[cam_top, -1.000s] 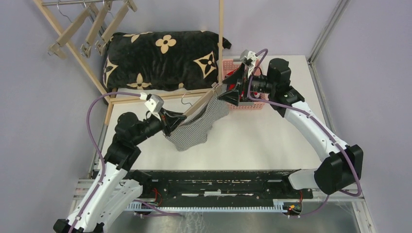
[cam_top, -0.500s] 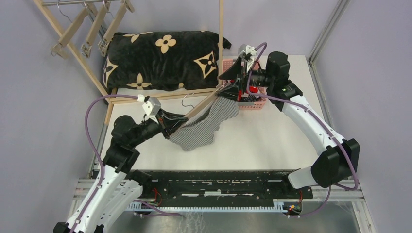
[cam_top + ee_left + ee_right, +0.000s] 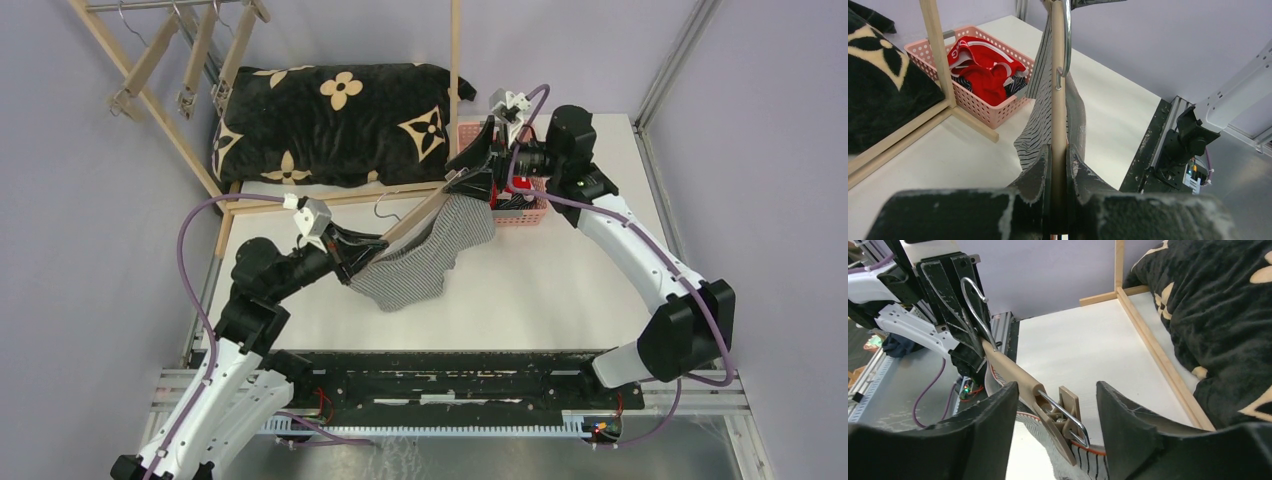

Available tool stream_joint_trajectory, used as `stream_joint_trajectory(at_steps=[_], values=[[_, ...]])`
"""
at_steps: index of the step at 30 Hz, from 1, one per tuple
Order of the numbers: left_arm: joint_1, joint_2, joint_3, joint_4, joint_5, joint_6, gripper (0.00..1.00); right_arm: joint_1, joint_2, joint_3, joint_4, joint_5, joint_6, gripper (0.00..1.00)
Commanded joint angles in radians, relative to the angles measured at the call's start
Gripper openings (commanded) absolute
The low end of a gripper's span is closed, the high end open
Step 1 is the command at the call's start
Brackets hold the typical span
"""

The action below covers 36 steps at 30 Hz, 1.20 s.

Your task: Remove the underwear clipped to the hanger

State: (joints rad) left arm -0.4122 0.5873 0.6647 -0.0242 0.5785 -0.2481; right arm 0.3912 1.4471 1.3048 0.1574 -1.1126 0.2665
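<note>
The grey fine-striped boxer shorts (image 3: 425, 255) hang from a wooden clip hanger (image 3: 415, 215) held above the table. My left gripper (image 3: 352, 257) is shut on the hanger's bar (image 3: 1058, 125), near its left end. My right gripper (image 3: 468, 172) is open, its fingers (image 3: 993, 412) either side of the hanger's right-end clip (image 3: 1068, 415), which still bites the grey waistband (image 3: 1083, 460). The red boxers (image 3: 983, 65) and the navy striped ones (image 3: 1015, 86) lie in the pink basket (image 3: 990, 112).
The black cushion with beige flowers (image 3: 335, 115) lies inside a wooden frame (image 3: 330, 198) at the back. Several empty wooden hangers (image 3: 170, 65) hang on a rail at the far left. The pink basket (image 3: 525, 210) stands under the right arm.
My right gripper has risen slightly at the hanger's right clip. The hanger and grey shorts have lifted a little; my left gripper has barely moved.
</note>
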Motion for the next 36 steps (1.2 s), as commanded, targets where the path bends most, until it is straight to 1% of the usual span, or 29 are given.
stream_joint_trajectory(at_steps=[1,2,3,5,6,8,9,10,11,12,16,17,19,21,22,24,25,26,28,30,31,32,34,36], values=[[-0.001,-0.008,0.020,0.124,0.004,-0.035,0.03,0.003,0.011,0.013,0.045,-0.048,0.004,0.72],[-0.002,-0.003,0.023,0.124,0.011,-0.038,0.03,0.004,0.012,0.014,0.045,-0.054,0.003,0.74],[-0.002,-0.001,0.025,0.125,0.016,-0.039,0.03,0.005,0.013,0.015,0.044,-0.060,0.001,0.75],[-0.001,0.000,0.023,0.130,0.016,-0.043,0.03,0.004,0.014,0.016,0.045,-0.075,0.000,0.74],[-0.002,-0.001,0.021,0.132,0.013,-0.045,0.03,0.005,0.014,0.016,0.046,-0.078,0.000,0.72],[-0.002,-0.003,0.018,0.137,0.011,-0.049,0.03,0.003,0.013,0.018,0.047,-0.081,0.000,0.58],[-0.002,-0.005,0.018,0.140,0.011,-0.050,0.03,0.004,0.012,0.019,0.046,-0.086,0.001,0.45],[-0.001,-0.007,0.017,0.141,0.010,-0.051,0.03,0.005,0.011,0.021,0.046,-0.089,0.002,0.21],[-0.001,-0.008,0.016,0.141,0.008,-0.051,0.03,0.004,0.011,0.022,0.043,-0.085,0.002,0.04],[-0.001,-0.009,0.016,0.141,0.006,-0.051,0.03,0.004,0.006,0.019,0.038,-0.071,-0.003,0.01],[0.000,-0.010,0.016,0.145,0.003,-0.052,0.03,0.004,-0.012,0.008,0.033,-0.059,-0.019,0.01],[-0.001,-0.010,0.017,0.145,0.003,-0.052,0.03,0.003,-0.015,0.009,0.031,-0.054,-0.019,0.03],[-0.001,-0.011,0.014,0.151,0.001,-0.052,0.03,0.004,-0.025,0.009,0.013,-0.016,-0.022,0.49],[-0.001,-0.015,0.008,0.166,-0.004,-0.054,0.03,0.004,-0.040,0.000,0.006,0.019,-0.036,0.69],[-0.002,-0.017,0.007,0.171,-0.009,-0.055,0.03,0.005,-0.048,-0.010,0.008,0.039,-0.042,0.78],[-0.001,-0.020,0.008,0.183,-0.016,-0.054,0.03,0.004,-0.065,-0.028,0.011,0.074,-0.047,0.82],[-0.001,-0.022,0.009,0.189,-0.021,-0.054,0.03,0.004,-0.073,-0.037,0.014,0.104,-0.045,0.92],[-0.001,-0.024,0.008,0.203,-0.026,-0.057,0.03,0.004,-0.081,-0.051,0.025,0.139,-0.031,0.99],[-0.001,-0.026,0.003,0.239,-0.026,-0.072,0.03,0.005,-0.100,-0.091,0.087,0.193,0.013,1.00],[-0.001,-0.023,-0.015,0.288,-0.028,-0.096,0.03,0.004,-0.120,-0.154,0.213,0.227,0.098,1.00],[-0.001,-0.020,-0.028,0.320,-0.035,-0.112,0.03,0.003,-0.125,-0.190,0.307,0.239,0.150,1.00],[-0.001,-0.016,-0.043,0.358,-0.046,-0.132,0.03,0.004,-0.126,-0.220,0.439,0.245,0.209,1.00],[-0.002,-0.004,-0.087,0.463,-0.063,-0.195,0.03,0.008,-0.109,-0.263,0.642,0.246,0.347,1.00],[-0.002,0.016,-0.126,0.584,-0.070,-0.255,0.03,0.014,-0.085,-0.282,0.811,0.254,0.459,1.00]])
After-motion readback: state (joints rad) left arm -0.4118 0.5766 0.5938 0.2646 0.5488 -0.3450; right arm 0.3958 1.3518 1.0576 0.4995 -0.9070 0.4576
